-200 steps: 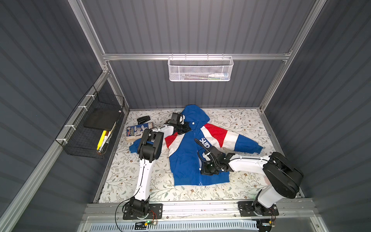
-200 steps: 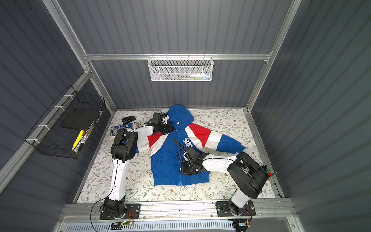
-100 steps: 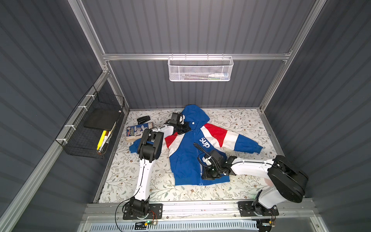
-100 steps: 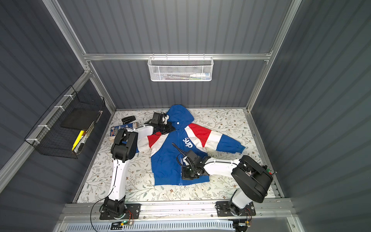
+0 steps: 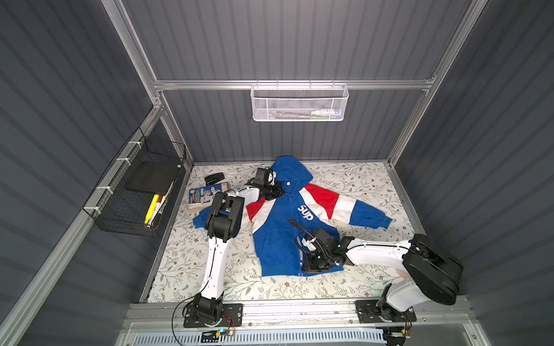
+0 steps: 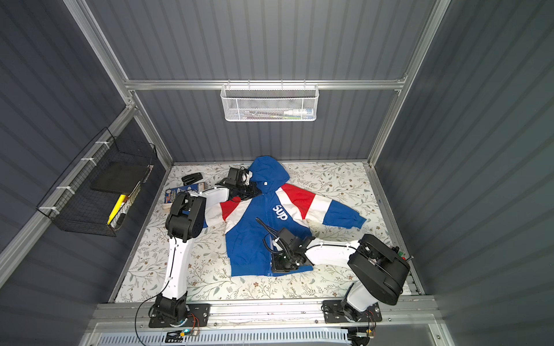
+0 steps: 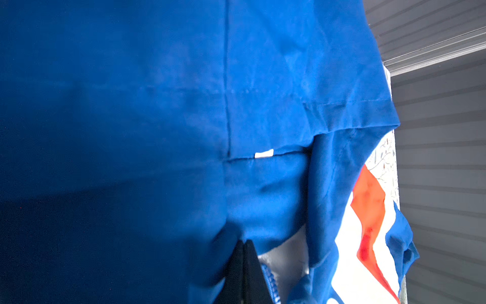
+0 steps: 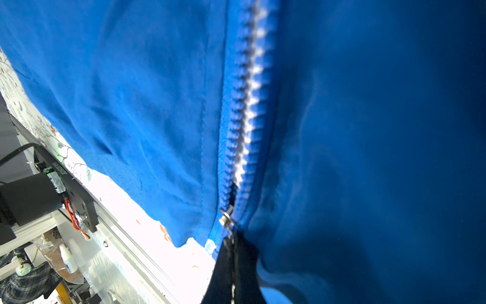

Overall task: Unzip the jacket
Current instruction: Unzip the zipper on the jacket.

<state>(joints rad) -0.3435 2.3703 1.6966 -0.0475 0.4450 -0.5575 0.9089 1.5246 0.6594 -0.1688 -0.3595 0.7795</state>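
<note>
The jacket (image 5: 278,239) lies flat mid-worktop (image 5: 359,179), the left claw (image 5: 277,191) pinching its collar and the right claw (image 8: 232,252) clamped on the zipper pull (image 8: 226,219) near the hem, while a booklet (image 5: 205,194) and a small black object (image 5: 214,178) sit just beside the left arm's elbow (image 5: 223,218), which covers one sleeve.

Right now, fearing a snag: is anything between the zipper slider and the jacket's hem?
Nothing visible does: the zipper slider sits almost at the jacket hem, its pull tab pinched in the right end effector.
</note>
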